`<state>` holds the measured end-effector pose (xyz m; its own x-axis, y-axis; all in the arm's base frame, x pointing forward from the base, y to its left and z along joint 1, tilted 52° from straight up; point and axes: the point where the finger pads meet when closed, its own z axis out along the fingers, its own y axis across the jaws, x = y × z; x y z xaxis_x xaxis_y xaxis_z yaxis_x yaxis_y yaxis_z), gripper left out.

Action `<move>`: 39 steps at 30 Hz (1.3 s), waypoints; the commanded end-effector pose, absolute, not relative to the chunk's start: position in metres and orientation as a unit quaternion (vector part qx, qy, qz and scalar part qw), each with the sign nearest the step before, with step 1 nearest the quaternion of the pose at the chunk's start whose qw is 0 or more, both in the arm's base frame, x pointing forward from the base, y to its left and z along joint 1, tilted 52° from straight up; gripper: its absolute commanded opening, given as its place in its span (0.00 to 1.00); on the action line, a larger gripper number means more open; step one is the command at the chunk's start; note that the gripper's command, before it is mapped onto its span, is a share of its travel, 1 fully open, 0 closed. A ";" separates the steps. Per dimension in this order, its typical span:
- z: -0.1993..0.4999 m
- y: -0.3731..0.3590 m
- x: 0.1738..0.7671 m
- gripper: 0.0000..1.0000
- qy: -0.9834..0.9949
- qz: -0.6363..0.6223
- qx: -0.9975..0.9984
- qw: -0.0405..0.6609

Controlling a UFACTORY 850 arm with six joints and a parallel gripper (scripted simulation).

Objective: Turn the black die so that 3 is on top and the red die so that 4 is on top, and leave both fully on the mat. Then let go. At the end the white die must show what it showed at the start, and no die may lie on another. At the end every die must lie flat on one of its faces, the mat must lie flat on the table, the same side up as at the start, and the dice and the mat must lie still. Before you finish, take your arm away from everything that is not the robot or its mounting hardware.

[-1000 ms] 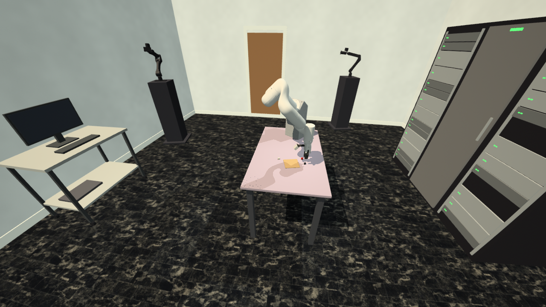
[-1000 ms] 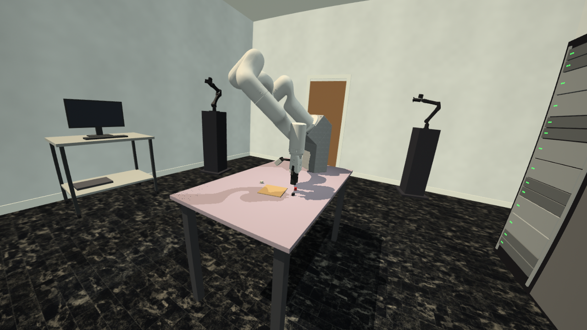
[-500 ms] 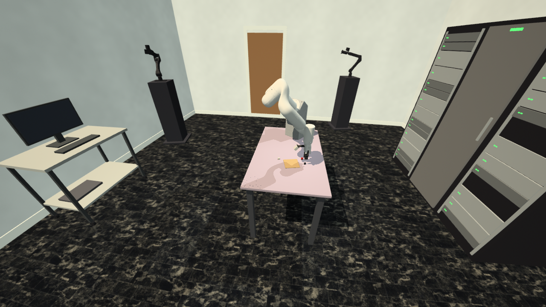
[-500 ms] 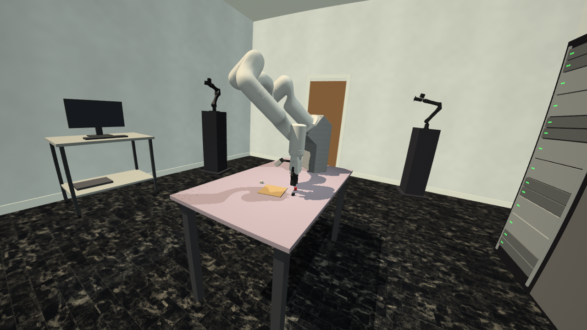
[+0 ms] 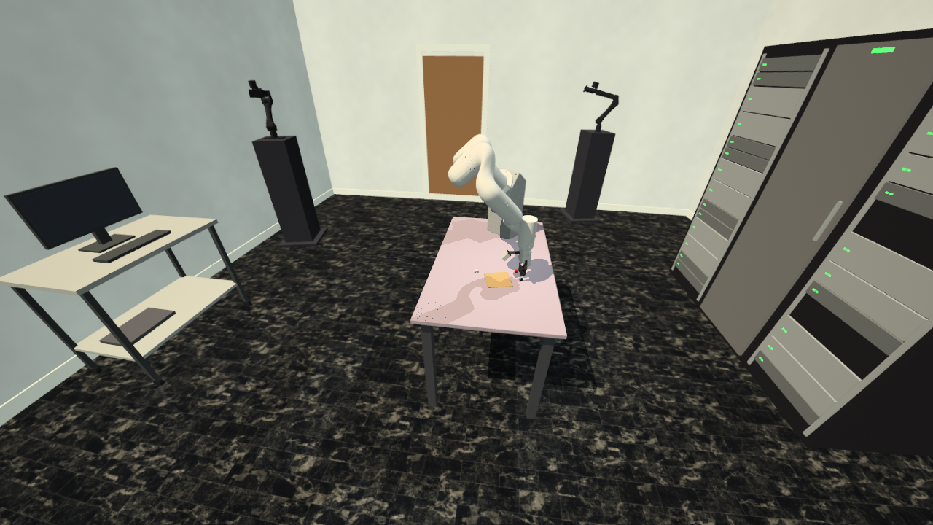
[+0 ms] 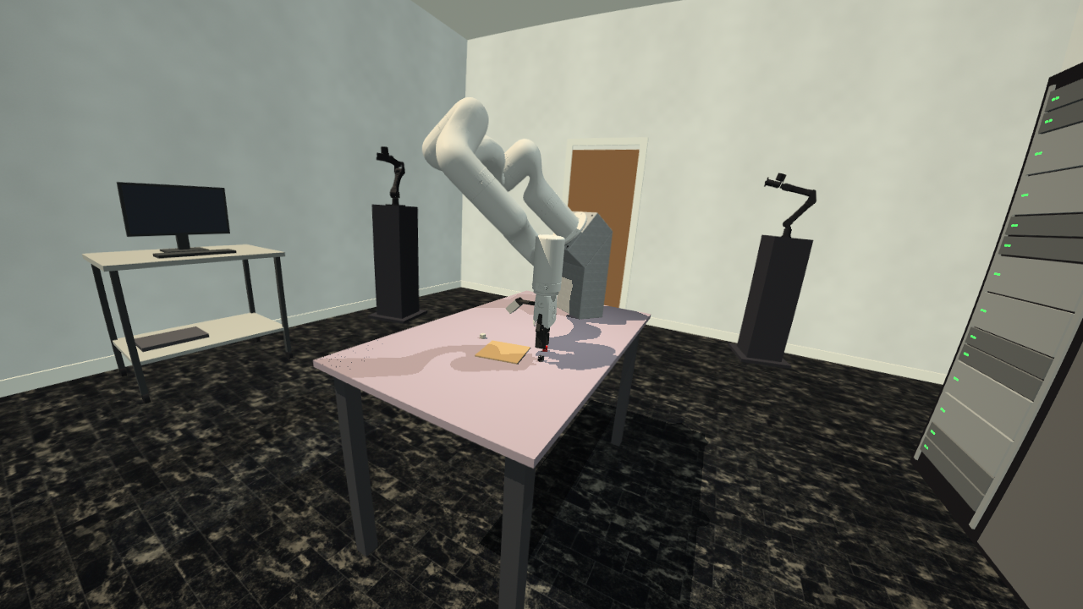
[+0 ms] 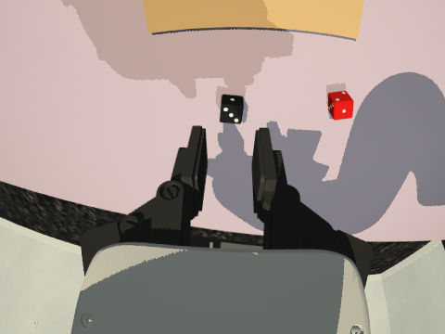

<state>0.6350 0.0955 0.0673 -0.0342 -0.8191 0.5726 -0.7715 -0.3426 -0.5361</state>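
Observation:
The black die [image 5: 520,279] [image 6: 541,358] [image 7: 231,109] lies flat on the table beside the mat [image 5: 497,280] [image 6: 502,353] [image 7: 209,16]. In the wrist view its upward face appears to show three pips, with one pip on a side. The red die [image 5: 516,270] [image 6: 545,348] [image 7: 340,106] also lies off the mat. Its upward face appears to show one pip. The white die [image 5: 476,270] [image 6: 482,335] stands beyond the mat; its pips are too small to read. My gripper [image 5: 522,273] [image 6: 541,348] [image 7: 230,145] is partly open and empty, above the table close to the black die, which is not between the fingers.
The dice and mat share the pink table [image 5: 456,306] [image 6: 484,408] [image 7: 93,139] with the arm's base [image 5: 507,212] [image 6: 589,265]. The arm's shadows fall across the table and mat. The table's edge shows behind the fingers in the wrist view.

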 end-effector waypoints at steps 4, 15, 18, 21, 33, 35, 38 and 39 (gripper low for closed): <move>0.061 0.091 0.642 0.31 0.573 -0.435 -0.694 0.028; 0.054 0.086 0.649 0.31 0.573 -0.435 -0.694 0.028; 0.052 0.085 0.650 0.31 0.573 -0.435 -0.694 0.028; 0.051 0.084 0.651 0.31 0.573 -0.435 -0.694 0.028; 0.050 0.083 0.652 0.31 0.573 -0.435 -0.694 0.028; 0.050 0.083 0.652 0.31 0.573 -0.435 -0.694 0.028; 0.050 0.083 0.652 0.31 0.573 -0.435 -0.694 0.028; 0.050 0.083 0.652 0.31 0.573 -0.435 -0.694 0.028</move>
<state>0.6519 0.0828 0.0499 -0.0342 -0.8191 0.5726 -0.7715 -0.3426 -0.5361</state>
